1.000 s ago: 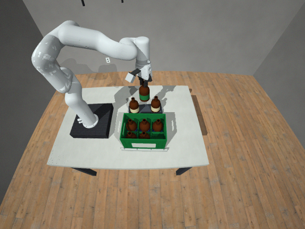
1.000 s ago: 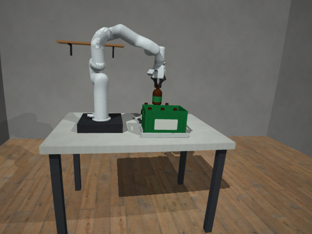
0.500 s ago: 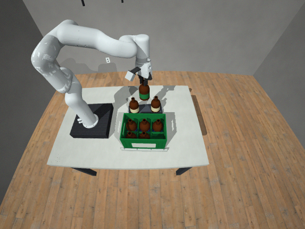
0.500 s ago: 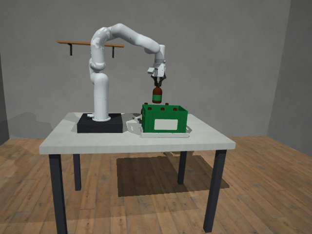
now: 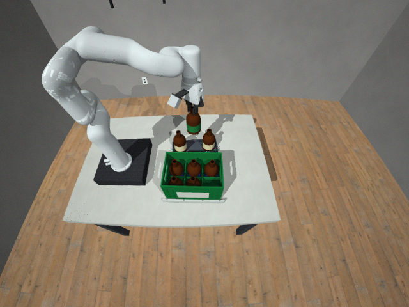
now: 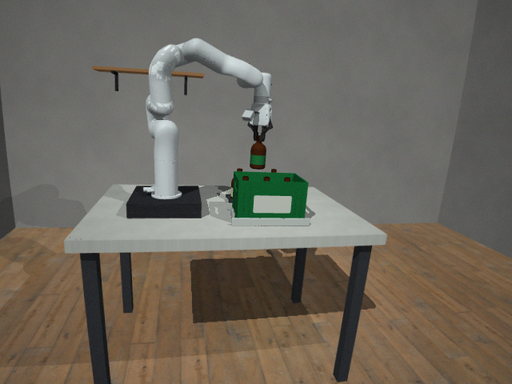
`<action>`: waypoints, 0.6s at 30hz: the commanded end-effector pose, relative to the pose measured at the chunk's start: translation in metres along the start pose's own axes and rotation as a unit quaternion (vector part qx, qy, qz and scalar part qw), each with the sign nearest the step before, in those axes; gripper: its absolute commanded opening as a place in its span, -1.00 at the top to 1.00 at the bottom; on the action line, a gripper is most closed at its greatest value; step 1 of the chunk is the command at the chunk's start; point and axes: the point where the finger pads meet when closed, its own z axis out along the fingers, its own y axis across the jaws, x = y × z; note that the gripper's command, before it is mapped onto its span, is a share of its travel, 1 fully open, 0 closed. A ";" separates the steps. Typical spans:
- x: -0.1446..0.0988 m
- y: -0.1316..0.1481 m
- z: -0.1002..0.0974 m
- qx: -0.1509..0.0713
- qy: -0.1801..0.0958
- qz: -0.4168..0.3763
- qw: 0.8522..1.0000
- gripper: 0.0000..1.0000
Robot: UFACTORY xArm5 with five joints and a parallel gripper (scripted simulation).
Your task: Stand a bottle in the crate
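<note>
My gripper is shut on the neck of a brown bottle with a green label and holds it upright in the air, above the tray and behind the crate. It also shows in the exterior view, hanging higher than the crate's rim, under the gripper. The green crate stands at the table's front middle with five brown bottles in its cells; the front right cell is empty. Two brown bottles with cream labels stand upright on the dark tray behind the crate.
The arm's black base plate sits left of the crate. A white plate lies under the crate. A wooden shelf hangs on the back wall. The table's right edge is near the crate.
</note>
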 end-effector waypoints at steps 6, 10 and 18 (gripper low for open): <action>-0.001 0.000 -0.002 0.001 -0.002 0.000 1.000 1.00; -0.001 0.000 -0.002 0.001 -0.002 0.000 1.000 1.00; -0.001 0.000 -0.006 0.001 -0.002 0.000 1.000 1.00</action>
